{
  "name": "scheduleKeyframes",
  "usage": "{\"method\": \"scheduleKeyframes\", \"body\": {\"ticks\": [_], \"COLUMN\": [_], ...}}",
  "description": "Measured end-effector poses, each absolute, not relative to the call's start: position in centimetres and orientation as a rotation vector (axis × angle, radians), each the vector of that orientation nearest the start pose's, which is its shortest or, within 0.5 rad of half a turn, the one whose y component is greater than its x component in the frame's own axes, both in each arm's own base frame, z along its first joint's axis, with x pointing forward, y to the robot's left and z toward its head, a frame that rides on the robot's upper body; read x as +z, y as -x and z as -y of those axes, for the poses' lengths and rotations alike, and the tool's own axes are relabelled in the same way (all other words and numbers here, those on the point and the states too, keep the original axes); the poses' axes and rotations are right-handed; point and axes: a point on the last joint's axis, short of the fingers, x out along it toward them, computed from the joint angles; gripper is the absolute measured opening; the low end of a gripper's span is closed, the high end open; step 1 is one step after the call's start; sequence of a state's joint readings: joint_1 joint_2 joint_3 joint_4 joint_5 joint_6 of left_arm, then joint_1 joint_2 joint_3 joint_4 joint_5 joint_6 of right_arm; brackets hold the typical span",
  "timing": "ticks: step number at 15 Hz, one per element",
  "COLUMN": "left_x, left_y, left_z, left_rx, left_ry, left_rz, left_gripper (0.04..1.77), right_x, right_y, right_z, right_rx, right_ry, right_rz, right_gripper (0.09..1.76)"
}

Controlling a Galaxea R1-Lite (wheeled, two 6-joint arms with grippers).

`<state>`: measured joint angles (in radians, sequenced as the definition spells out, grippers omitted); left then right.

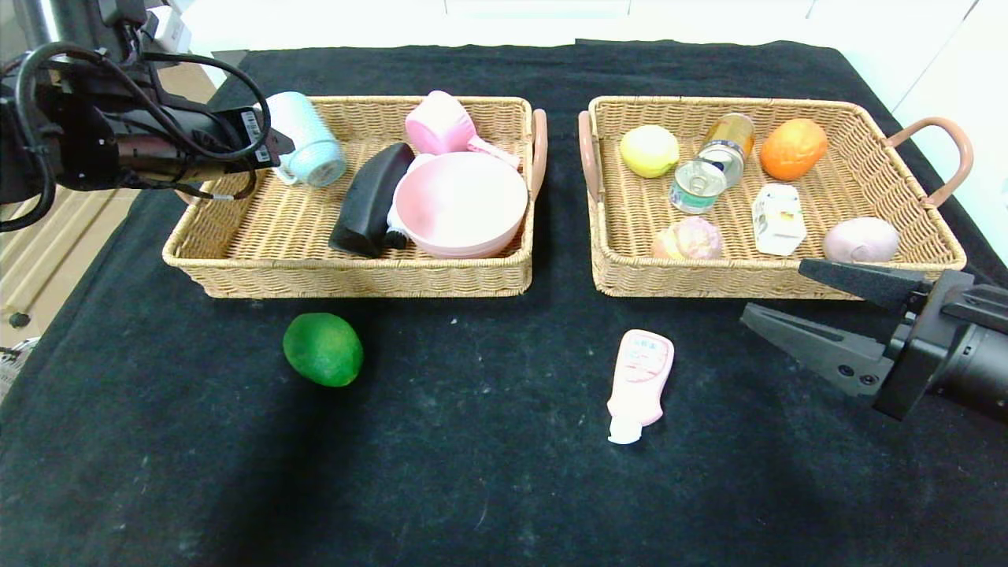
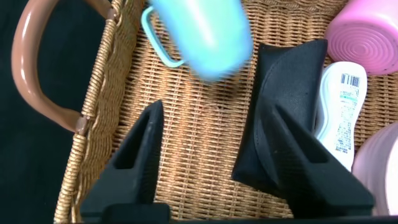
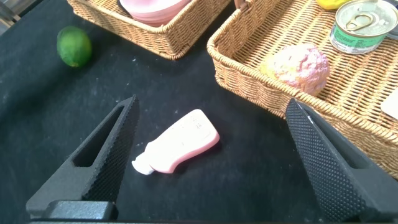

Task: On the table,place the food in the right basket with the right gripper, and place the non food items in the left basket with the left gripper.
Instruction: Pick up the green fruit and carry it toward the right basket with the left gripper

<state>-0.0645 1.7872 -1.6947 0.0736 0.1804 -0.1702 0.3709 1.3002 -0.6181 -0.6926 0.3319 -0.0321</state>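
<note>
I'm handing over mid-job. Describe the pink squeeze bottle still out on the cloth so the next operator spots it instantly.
Start at the right basket on the black-draped table. In front of that basket's near left corner, on the bare cloth, lies the pink squeeze bottle, flat on its side with its white cap pointing toward the robot. The only other loose item is a round green fruit far to its left.
</note>
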Motion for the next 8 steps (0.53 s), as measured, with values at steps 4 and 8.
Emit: {"method": "scheduleKeyframes", "body": {"ticks": [4, 8], "left_x": [33.2, 32.7], "left_y": [-32.8, -29.1], "left_z": [2.5, 4.2], "left_rx": [0.108, 0.044], "left_ry": [0.125, 0.094], "left_rz": [-0.192, -0.283], "left_gripper": [1.38, 1.51], "right_x": [23.9, 23.8], "right_y": [-18.8, -18.8], "right_z": [-8.1, -8.1], "right_rx": [0.703, 0.703], "right_ry": [0.03, 0.031], "right_rz": [0.022, 0.021], "right_gripper": [1.71, 1.71]}}
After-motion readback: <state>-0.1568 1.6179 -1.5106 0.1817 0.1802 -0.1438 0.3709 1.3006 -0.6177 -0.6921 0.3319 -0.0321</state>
